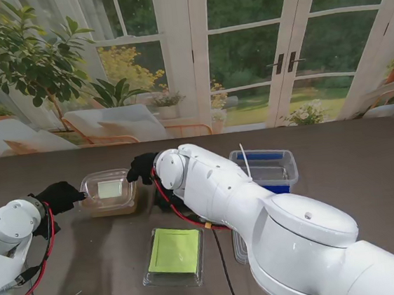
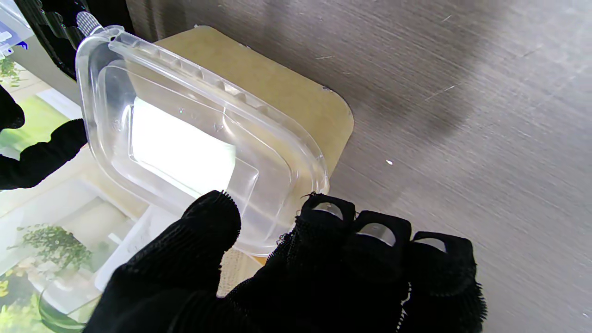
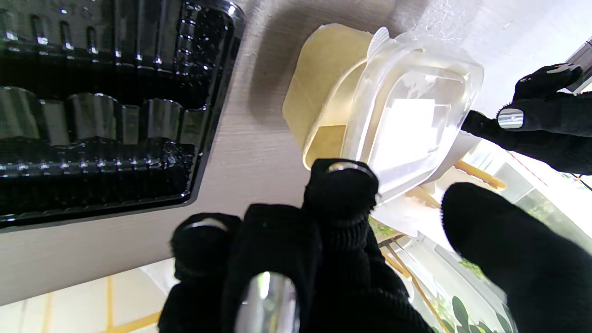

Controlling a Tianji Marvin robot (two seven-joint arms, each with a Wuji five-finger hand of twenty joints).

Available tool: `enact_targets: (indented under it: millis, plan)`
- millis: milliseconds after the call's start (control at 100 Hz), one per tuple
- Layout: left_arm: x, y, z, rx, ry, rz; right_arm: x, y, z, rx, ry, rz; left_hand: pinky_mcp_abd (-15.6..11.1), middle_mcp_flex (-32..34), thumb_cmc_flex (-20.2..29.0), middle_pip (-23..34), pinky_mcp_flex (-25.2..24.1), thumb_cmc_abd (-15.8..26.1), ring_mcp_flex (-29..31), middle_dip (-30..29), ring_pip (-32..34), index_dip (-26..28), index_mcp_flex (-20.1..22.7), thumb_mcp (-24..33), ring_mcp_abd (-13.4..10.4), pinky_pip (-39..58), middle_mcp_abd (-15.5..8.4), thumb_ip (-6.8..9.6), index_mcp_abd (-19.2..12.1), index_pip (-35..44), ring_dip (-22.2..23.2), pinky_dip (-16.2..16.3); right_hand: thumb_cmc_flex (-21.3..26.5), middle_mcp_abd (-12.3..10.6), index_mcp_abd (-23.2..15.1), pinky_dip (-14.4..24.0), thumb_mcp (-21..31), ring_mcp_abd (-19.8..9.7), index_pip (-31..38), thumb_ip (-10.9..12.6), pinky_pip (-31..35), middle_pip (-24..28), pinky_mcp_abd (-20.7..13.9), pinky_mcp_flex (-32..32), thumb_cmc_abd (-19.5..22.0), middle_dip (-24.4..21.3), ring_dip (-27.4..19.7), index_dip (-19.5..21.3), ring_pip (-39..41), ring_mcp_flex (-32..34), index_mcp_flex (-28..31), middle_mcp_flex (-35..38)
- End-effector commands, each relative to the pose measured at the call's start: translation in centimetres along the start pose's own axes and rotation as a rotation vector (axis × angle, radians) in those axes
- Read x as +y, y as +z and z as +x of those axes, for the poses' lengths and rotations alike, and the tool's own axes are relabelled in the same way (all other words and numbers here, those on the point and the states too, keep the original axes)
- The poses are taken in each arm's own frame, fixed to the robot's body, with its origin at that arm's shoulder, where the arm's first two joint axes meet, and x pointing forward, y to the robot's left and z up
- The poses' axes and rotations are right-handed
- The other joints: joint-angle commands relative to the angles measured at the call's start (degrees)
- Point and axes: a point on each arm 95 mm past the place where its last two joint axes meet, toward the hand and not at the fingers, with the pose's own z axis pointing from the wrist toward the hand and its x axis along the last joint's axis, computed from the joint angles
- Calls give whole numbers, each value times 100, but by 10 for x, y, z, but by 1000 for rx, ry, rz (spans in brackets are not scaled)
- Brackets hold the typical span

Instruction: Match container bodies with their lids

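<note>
A tan container body stands left of the table's middle. A clear lid lies askew on it, tilted so that part of the body's opening shows. My left hand is at the lid's left end, with the thumb over the lid and the fingers against its rim. My right hand is at the right end. Its index fingertip touches the lid's rim and its thumb is spread apart.
A black ribbed tray lies just right of the tan body, mostly under my right arm. A blue box sits farther right. A flat clear container with a green sheet lies nearer to me.
</note>
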Motion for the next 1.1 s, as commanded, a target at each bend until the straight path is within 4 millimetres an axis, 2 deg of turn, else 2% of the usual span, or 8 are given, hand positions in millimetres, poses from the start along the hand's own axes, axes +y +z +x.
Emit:
enact_targets:
  millis: [0,320,600,1090]
  plan:
    - [4,0,5,9,-4,-20,-4,1,6,7,-7,22,-199,-124,-142,-21,-83,239,-47,36,21,-47,-163,-104,266,147,149,148,-268,-71,88,185,-94,302,-358,82,-120,-449,-77,35,1012,-2,74,3442,116,-63,-47,-20,289,61,-345,534]
    - [6,-5,3,1,-6,-23,-5,1,4,-6,-14,23,-216,-219,-247,-78,-124,230,-81,1,-15,-91,-497,-135,259,115,177,176,-188,-171,111,205,-113,289,-162,76,-144,-459,140,39,1006,-18,83,3441,131,-41,-54,57,297,60,-695,536]
    - [6,-8,0,-9,2,-26,-5,1,5,-7,-19,21,-220,-239,-277,-87,-140,233,-96,-12,-30,-103,-546,-143,258,101,186,181,-165,-173,122,216,-129,281,-99,75,-166,-458,240,38,1006,-13,84,3441,143,-36,-51,79,302,61,-730,539]
    - [4,-10,-3,-23,14,-27,-3,1,4,-10,-16,16,-203,-270,-345,-128,-171,240,-127,-38,-68,-155,-900,-189,286,79,205,185,37,-277,135,237,-132,276,-85,75,-171,-461,276,40,1007,6,84,3441,151,-49,-46,72,308,61,-722,539]
